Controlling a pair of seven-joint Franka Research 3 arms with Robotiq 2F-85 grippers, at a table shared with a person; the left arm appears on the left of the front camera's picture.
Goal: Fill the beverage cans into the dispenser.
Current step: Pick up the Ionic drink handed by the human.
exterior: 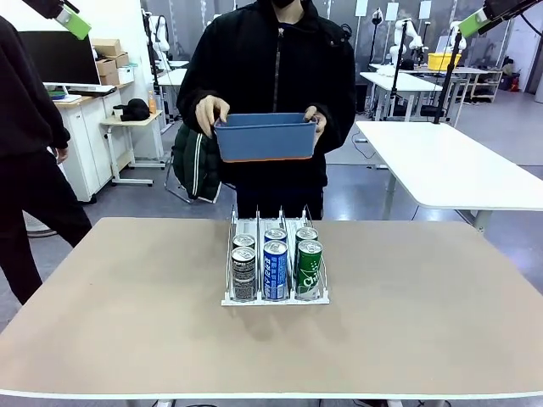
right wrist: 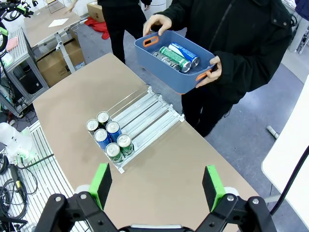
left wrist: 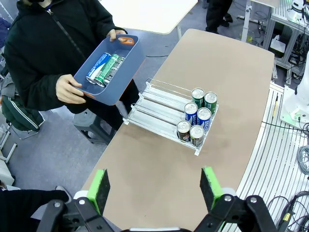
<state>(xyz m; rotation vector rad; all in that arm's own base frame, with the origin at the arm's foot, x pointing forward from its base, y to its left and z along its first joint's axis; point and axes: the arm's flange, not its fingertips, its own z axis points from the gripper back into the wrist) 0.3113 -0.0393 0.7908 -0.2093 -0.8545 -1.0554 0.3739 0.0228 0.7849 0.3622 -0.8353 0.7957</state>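
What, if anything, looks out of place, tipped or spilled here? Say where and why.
Nothing stands out. Six beverage cans stand upright, two per lane, at the front end of the dispenser. The spare cans lie inside the blue bin in the person's hands.

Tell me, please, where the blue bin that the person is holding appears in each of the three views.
Front view: the blue bin is upper centre, held in front of the person's chest, beyond the dispenser.
Left wrist view: upper left, with cans lying inside it.
Right wrist view: top, right of centre, cans lying inside it.
Shared landmark: the dispenser, near the middle of each picture.
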